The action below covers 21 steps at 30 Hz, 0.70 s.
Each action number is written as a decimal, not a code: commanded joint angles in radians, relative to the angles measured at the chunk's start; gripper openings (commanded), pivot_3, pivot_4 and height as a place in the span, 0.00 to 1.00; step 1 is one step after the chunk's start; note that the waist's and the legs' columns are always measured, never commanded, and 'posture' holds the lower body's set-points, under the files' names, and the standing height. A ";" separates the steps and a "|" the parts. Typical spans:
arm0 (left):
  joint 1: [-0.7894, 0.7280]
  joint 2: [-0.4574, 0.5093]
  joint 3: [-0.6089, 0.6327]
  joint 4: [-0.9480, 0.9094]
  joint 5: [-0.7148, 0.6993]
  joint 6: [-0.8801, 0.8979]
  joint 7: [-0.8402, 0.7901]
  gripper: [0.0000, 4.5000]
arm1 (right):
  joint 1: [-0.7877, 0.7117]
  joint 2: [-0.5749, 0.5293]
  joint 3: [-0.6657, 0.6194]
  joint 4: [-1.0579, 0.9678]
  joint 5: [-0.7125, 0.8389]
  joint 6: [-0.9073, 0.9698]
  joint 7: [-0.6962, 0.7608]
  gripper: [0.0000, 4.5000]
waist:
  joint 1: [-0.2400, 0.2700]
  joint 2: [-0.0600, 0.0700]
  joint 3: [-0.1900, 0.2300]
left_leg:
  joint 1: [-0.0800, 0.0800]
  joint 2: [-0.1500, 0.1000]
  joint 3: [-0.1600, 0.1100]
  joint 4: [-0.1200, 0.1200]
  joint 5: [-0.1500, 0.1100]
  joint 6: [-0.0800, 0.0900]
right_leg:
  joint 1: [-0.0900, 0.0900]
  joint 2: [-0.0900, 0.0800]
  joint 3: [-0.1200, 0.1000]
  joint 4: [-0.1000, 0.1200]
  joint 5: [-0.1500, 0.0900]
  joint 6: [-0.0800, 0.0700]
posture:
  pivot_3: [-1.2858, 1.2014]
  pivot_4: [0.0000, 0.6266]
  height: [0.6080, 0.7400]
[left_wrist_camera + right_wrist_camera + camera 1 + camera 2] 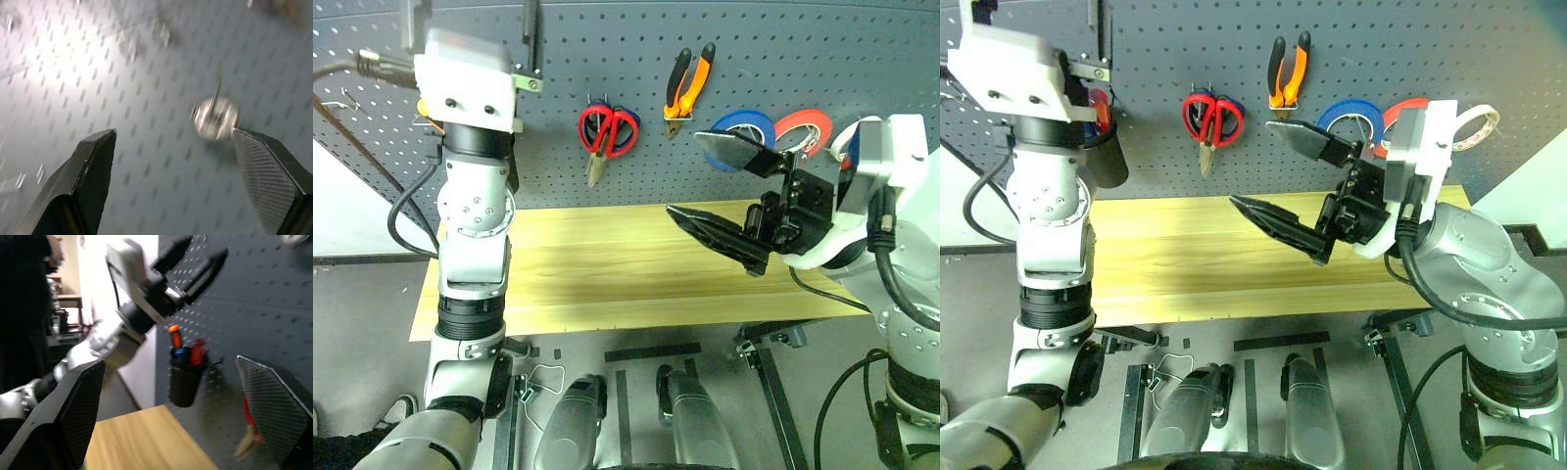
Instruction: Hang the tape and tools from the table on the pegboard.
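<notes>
The left gripper [195,259] is raised high against the pegboard [803,59], its two black fingers [88,176] spread wide with nothing between them; in its wrist view a blurred shiny round object, possibly a hook end or fastener, is seen on the board just beside one finger. The right gripper [724,191] is held level over the right part of the table [607,274], pointing toward the robot's left, its jaws likewise wide apart and empty. On the pegboard the red-handled scissors [607,132] are hung from a hook, blades pointing down, and the orange-and-black-handled pliers [688,83] hang just to their right. Further right a blue roll [744,125] and a red-orange roll [806,127] are hung side by side, and the whitish tape [1477,125] is seen beyond them, partly hidden by the right arm. A black cup [185,382] holding red- and orange-handled items is fixed to the board near the left arm. The tabletop is seen bare.
</notes>
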 commanded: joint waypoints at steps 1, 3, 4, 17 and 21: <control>-0.010 -0.010 -0.028 -0.067 -0.071 0.047 -0.081 0.87 | 0.001 0.022 0.000 -0.005 -0.051 -0.062 0.042 1.00 | 0.001 0.000 -0.016 | 0.000 0.000 0.000 0.000 0.000 0.000 | 0.000 0.000 0.000 0.000 0.000 0.000 | 0.54 0.18 1.00; 0.010 -0.017 -0.045 -0.050 -0.127 0.099 -0.145 0.87 | 0.017 0.035 0.006 0.007 -0.086 -0.087 0.059 1.00 | 0.004 0.000 -0.041 | 0.000 0.000 0.000 0.000 0.000 -0.001 | 0.001 0.001 0.000 0.000 0.000 0.000 | 0.54 0.11 1.00; 0.018 -0.025 -0.052 -0.042 -0.179 0.159 -0.188 0.87 | 0.024 0.042 0.008 0.014 -0.101 -0.098 0.068 1.00 | 0.004 0.000 -0.054 | 0.000 0.000 0.001 0.000 0.000 -0.001 | 0.001 0.001 0.000 0.000 0.000 0.000 | 0.54 0.10 1.00; 0.215 0.133 -0.278 0.115 -0.361 0.724 -0.578 0.87 | 0.224 0.187 0.107 0.138 -0.356 -0.204 0.041 1.00 | -0.008 0.021 -0.161 | 0.055 0.012 0.003 -0.018 -0.004 0.007 | 0.064 0.014 0.001 -0.041 0.003 0.001 | 0.54 0.00 1.00; 0.334 0.093 -0.273 0.156 -0.407 0.650 -0.630 0.87 | 0.271 0.314 0.098 0.219 -0.486 -0.250 -0.144 1.00 | 0.001 0.020 -0.168 | 0.052 0.013 0.007 -0.019 -0.004 0.007 | 0.055 0.015 0.007 -0.031 0.005 -0.001 | 0.53 0.00 1.00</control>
